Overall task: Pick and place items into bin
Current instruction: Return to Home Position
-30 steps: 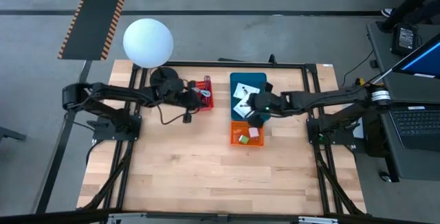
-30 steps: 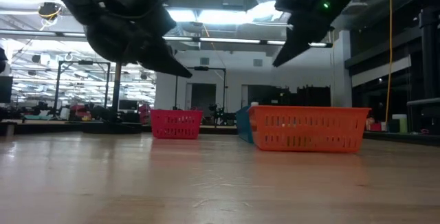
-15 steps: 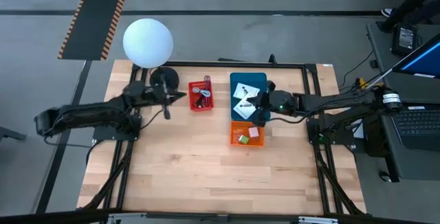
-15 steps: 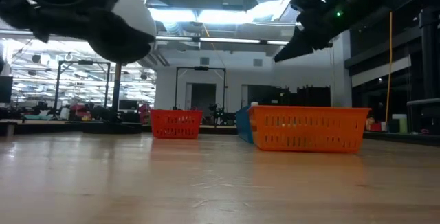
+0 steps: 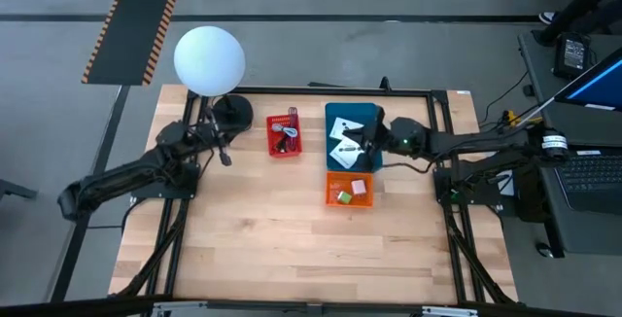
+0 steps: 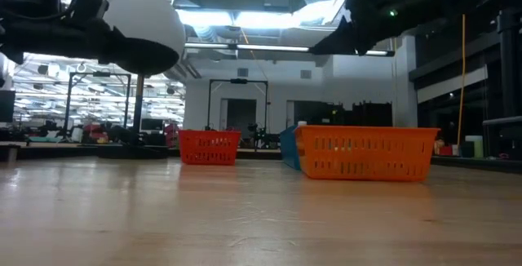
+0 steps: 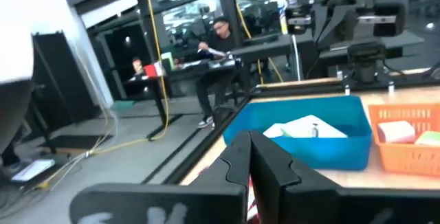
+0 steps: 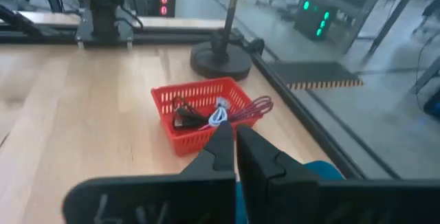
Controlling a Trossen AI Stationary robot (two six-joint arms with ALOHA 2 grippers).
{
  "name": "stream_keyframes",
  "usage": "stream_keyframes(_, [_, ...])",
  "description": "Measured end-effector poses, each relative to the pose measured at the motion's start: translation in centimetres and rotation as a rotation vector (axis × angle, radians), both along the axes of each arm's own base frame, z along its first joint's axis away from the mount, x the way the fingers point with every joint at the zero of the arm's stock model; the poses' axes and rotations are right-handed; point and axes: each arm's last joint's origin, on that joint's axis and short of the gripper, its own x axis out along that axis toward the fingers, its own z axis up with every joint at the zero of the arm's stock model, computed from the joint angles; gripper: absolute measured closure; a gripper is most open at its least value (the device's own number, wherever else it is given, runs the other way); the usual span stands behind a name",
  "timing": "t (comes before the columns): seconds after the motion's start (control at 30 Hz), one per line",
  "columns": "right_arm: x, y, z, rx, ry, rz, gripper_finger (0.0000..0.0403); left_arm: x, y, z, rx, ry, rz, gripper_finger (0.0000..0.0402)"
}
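Three small bins stand on the wooden table. The red bin holds a black cable, a maroon cable and a coiled blue-white cable. The blue bin holds two white cards. The orange bin holds a green cube and a pink square. My left gripper is shut, in the air left of the red bin, near the lamp base. My right gripper is shut, above the blue bin's right part, high over the table.
A white globe lamp on a black base stands at the table's far left corner, close to my left arm. The near half of the table is bare wood. People sit at desks in the room beyond.
My left gripper has drawn back from the red bin toward the table's left edge, its arm folding back. My right gripper has risen a little over the blue bin, and has tipped nearer to level.
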Motion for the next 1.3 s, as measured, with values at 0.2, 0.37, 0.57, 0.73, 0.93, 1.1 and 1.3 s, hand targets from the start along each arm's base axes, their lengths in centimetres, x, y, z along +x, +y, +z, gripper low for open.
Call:
stream_keyframes(0.2, [-1.7,-0.5,-1.2,-0.025,-0.072,-0.028,0.0403,-0.9,-0.2,-0.5,0.003,-0.026,0.029,0.04])
stream_keyframes(0.37, [-3.6,-0.8,-0.3,-0.018,-0.139,0.007,0.0403,-1.3,-0.2,-0.7,-0.01,-0.019,0.056,0.04])
stream_keyframes(0.57, [-6.0,-1.2,1.0,0.034,-0.161,0.07,0.0403,-1.3,-0.4,-0.9,-0.039,-0.015,0.017,0.04])
stream_keyframes(0.73, [-8.1,-1.1,1.8,0.039,-0.156,0.061,0.0403,-1.1,-0.8,-1.1,-0.066,-0.003,-0.034,0.04])
stream_keyframes(0.93, [-10.1,-0.2,2.1,0.072,-0.15,0.072,0.0403,-0.7,-1.5,-1.2,-0.075,0.004,-0.152,0.04])
stream_keyframes(1.1, [-10.9,0.3,-1.0,0.061,-0.181,0.089,0.0403,-0.7,-1.6,-1.1,-0.057,0.009,-0.123,0.04])
stream_keyframes(1.3, [-12.7,0.4,-3.2,0.016,-0.28,0.062,0.0403,-0.7,-1.5,-1.1,-0.062,0.006,-0.121,0.04])
